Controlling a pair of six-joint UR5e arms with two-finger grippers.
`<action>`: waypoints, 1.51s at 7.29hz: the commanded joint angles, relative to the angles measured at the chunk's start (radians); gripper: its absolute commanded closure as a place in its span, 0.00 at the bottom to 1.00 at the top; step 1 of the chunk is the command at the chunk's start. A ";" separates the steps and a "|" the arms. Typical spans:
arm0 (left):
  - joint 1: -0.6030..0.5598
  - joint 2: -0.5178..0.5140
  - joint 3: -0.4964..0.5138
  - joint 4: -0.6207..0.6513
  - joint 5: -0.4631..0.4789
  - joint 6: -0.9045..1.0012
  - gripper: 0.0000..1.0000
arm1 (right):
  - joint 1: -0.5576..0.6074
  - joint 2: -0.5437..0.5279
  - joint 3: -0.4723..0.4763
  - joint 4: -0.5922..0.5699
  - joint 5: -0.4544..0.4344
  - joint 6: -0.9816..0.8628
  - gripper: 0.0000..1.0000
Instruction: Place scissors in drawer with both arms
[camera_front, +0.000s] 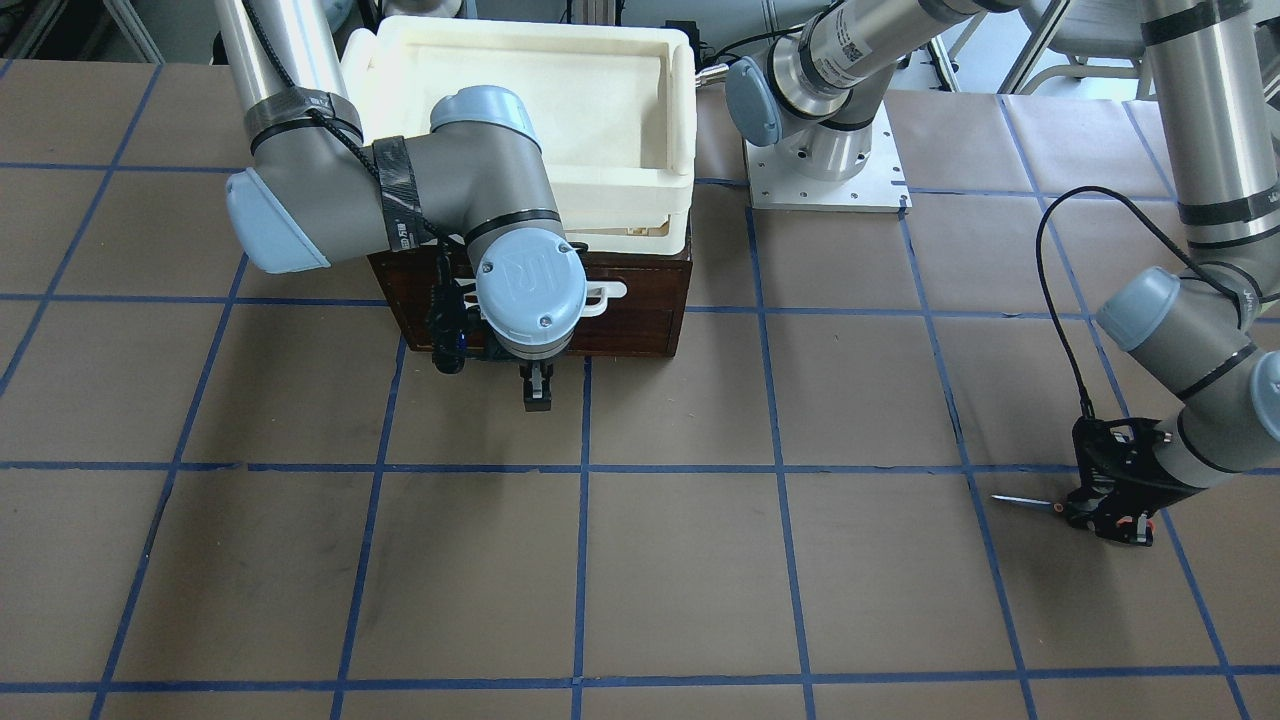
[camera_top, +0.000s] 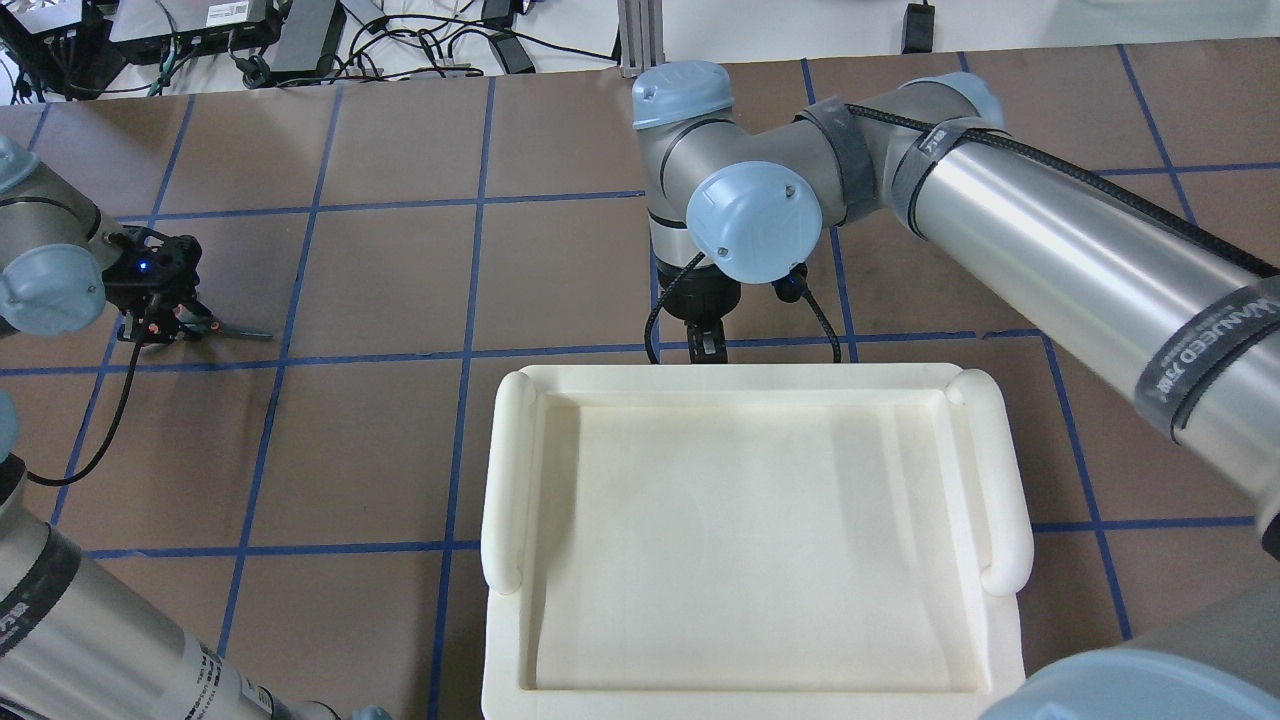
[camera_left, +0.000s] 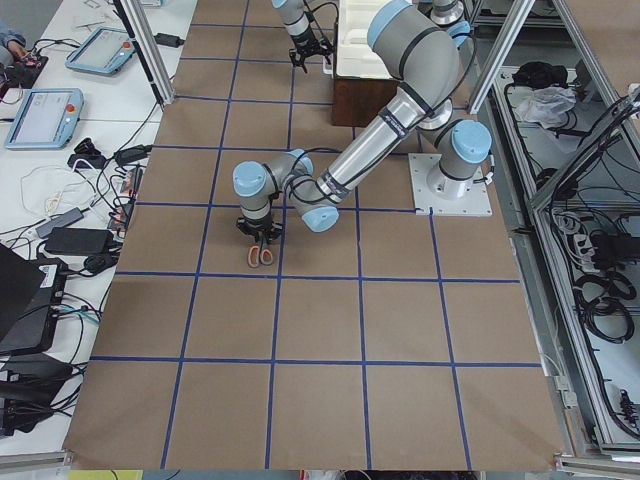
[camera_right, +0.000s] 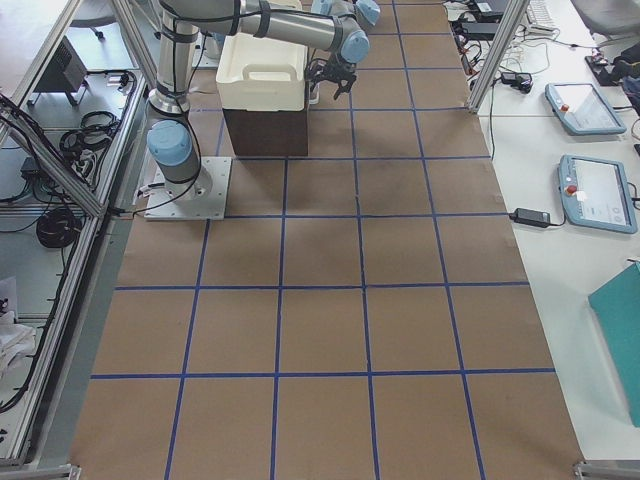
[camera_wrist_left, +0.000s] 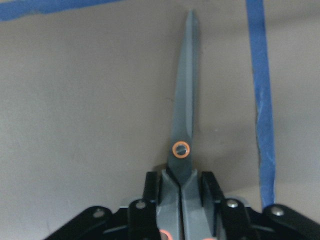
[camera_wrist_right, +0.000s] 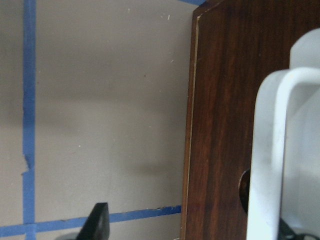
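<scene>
The scissors (camera_front: 1020, 500) lie low over the brown table at my far left, silver blades pointing toward the middle; they also show in the overhead view (camera_top: 235, 333) and the left wrist view (camera_wrist_left: 184, 125). My left gripper (camera_front: 1090, 512) (camera_wrist_left: 181, 182) is shut on them just behind the pivot. The drawer (camera_front: 640, 300) has a dark wood front with a white handle (camera_front: 605, 295) and looks pushed in. My right gripper (camera_front: 537, 392) (camera_top: 707, 345) hangs just in front of it. In the right wrist view one finger (camera_wrist_right: 100, 222) stands apart from the handle (camera_wrist_right: 267, 150), so the gripper looks open.
A cream-white foam tray (camera_top: 505, 480) sits on top of the drawer cabinet. The left arm's white base plate (camera_front: 825, 170) is bolted beside it. A black cable (camera_front: 1050, 260) loops above the left gripper. Blue tape lines grid the table.
</scene>
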 joint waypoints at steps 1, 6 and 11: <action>0.000 0.005 0.000 0.000 0.000 -0.002 0.67 | 0.000 0.001 -0.007 -0.031 -0.001 -0.022 0.00; -0.001 0.011 0.008 -0.005 0.000 -0.003 0.74 | -0.023 0.027 -0.038 -0.089 -0.015 -0.153 0.00; -0.090 0.130 0.015 -0.089 0.009 -0.034 0.92 | -0.026 0.069 -0.121 -0.091 -0.030 -0.165 0.00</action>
